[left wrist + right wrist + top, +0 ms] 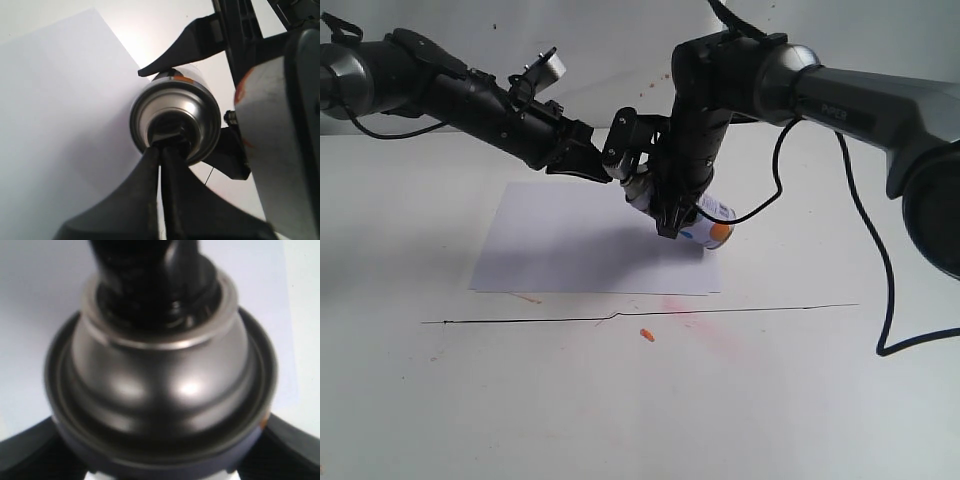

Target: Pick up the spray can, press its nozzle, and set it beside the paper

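Note:
My right gripper (pixel 680 215) is shut on the spray can (pixel 715 225) and holds it tilted in the air over the right part of the paper (pixel 570 245). The can's silver shoulder (pixel 195 110) faces the left wrist camera. My left gripper (pixel 161 150) is shut, and its joined fingertips touch the black nozzle (pixel 170 131) on top of the dome. In the right wrist view the can's dome (pixel 160 385) fills the picture between the right gripper's fingers (pixel 30 452). The left gripper's dark tips cover the nozzle there. The white paper (pixel 40 290) lies behind.
A thin black line (pixel 720 311) runs across the white table in front of the paper. Near it are a small orange scrap (pixel 647 335) and a faint pink stain (pixel 705 335). A black cable (pixel 870 260) hangs from the right arm.

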`<action>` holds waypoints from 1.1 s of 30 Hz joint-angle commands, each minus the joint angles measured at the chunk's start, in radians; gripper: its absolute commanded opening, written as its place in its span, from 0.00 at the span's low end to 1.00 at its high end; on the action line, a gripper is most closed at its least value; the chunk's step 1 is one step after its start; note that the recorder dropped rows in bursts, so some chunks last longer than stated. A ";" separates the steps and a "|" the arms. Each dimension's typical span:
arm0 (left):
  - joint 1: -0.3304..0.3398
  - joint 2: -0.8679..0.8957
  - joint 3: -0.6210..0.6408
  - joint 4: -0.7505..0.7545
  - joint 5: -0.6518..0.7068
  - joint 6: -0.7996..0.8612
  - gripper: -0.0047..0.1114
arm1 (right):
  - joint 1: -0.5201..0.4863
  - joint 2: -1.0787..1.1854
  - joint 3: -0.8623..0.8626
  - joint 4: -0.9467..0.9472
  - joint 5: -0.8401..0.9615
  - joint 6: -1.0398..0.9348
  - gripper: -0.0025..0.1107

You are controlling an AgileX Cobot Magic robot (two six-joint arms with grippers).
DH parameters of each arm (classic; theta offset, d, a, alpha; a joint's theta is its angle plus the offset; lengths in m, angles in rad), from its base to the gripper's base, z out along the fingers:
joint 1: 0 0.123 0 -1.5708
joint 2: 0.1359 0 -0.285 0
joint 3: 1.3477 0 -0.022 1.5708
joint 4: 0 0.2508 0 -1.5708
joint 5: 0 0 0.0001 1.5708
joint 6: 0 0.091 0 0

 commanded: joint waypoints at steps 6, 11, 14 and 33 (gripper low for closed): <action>-0.005 0.004 -0.004 -0.008 0.004 -0.007 0.06 | 0.000 -0.019 -0.012 0.021 -0.031 -0.005 0.02; -0.005 0.004 -0.004 -0.008 0.002 -0.007 0.06 | 0.000 -0.019 -0.012 0.021 -0.031 -0.005 0.02; -0.005 -0.002 -0.004 -0.011 -0.012 -0.007 0.05 | 0.000 -0.019 -0.012 0.021 -0.028 -0.005 0.02; 0.037 -0.241 0.065 0.218 -0.169 -0.153 0.04 | -0.103 -0.121 -0.012 0.211 0.095 0.094 0.02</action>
